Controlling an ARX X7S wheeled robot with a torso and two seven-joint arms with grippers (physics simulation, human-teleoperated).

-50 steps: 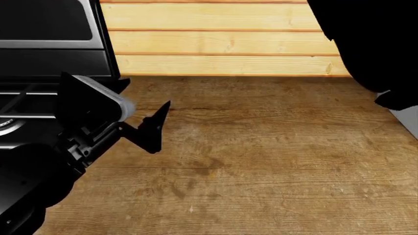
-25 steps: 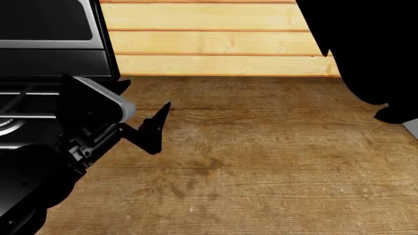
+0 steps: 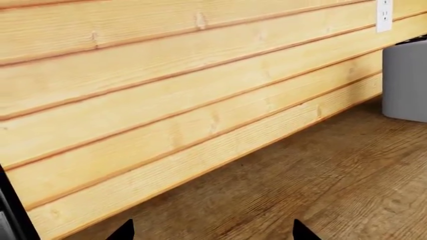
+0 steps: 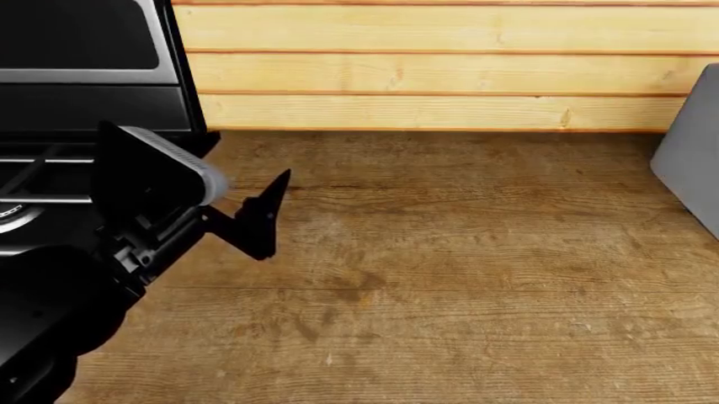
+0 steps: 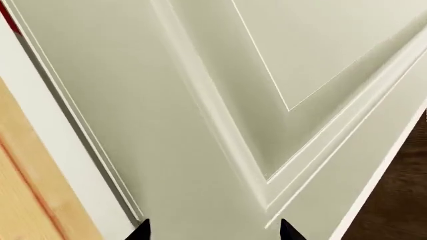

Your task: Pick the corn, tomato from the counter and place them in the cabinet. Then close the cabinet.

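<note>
Gone from the head view since a second ago is the right arm's dark bulk, baring the counter (image 4: 450, 278), where neither corn nor tomato shows. Its wrist camera faces a pale panelled cabinet door (image 5: 220, 100); a red sliver at the door's edge may be the tomato. Push the right gripper (image 5: 212, 231), open and empty, squarely against the panel, keeping the left gripper (image 3: 212, 232), also open and empty, clear.

In the left wrist view only the two fingertips (image 3: 127, 231) of the left gripper (image 3: 212, 235) show. The right gripper (image 5: 212, 231) likewise shows just its tips. A grey box (image 4: 691, 168) at the counter's (image 4: 450, 278) right edge is cropped.
</note>
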